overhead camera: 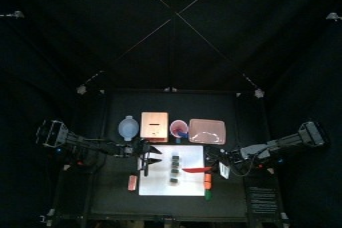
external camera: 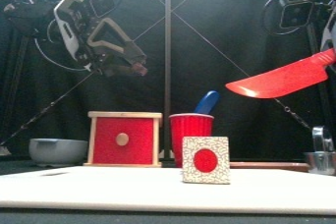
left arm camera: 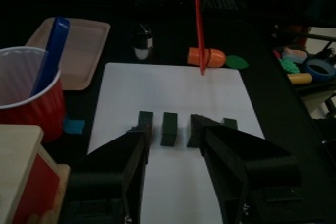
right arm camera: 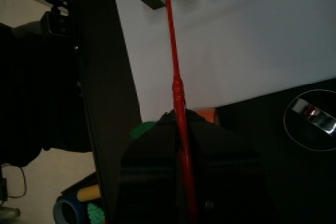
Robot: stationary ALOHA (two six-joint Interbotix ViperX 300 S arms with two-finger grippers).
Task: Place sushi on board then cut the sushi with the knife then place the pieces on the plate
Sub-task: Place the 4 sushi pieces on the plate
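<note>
The sushi roll (left arm camera: 183, 127) lies on the white board (left arm camera: 178, 90) as several dark green blocks with gaps between them; the front view shows one end (external camera: 206, 159), white with a red centre. My left gripper (left arm camera: 179, 159) hovers open high above and short of the blocks (overhead camera: 174, 163). My right gripper (right arm camera: 182, 135) is shut on the handle of the red knife (right arm camera: 174, 61). The blade (external camera: 282, 76) hangs in the air to the right of the roll, above the board (overhead camera: 198, 173). The pink plate (overhead camera: 207, 129) lies behind the board.
Behind the board stand a red cup (external camera: 191, 135) holding a blue knife (external camera: 207, 101), a wooden box (external camera: 125, 140) and a blue-grey bowl (external camera: 55, 150). A metal cutter (right arm camera: 315, 116) sits right of the board. Orange (left arm camera: 206, 57) and green (left arm camera: 237, 62) toys lie off the board's edge.
</note>
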